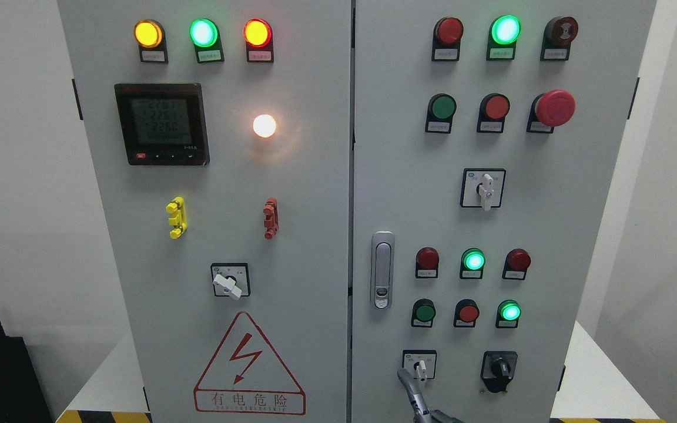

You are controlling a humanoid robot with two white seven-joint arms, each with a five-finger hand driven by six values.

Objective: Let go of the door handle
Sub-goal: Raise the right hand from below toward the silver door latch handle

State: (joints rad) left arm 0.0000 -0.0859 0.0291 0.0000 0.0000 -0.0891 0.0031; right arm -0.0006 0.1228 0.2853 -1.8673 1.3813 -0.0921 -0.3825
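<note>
a hand [418,393], mostly cut off, grip unclear, sits below door handle [382,269].

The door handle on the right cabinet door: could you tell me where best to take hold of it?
Grip the door handle by its long vertical lever, coming straight from the front. It lies flush in its housing with the lock at the bottom, so fingers probably hook its upper part.
</note>
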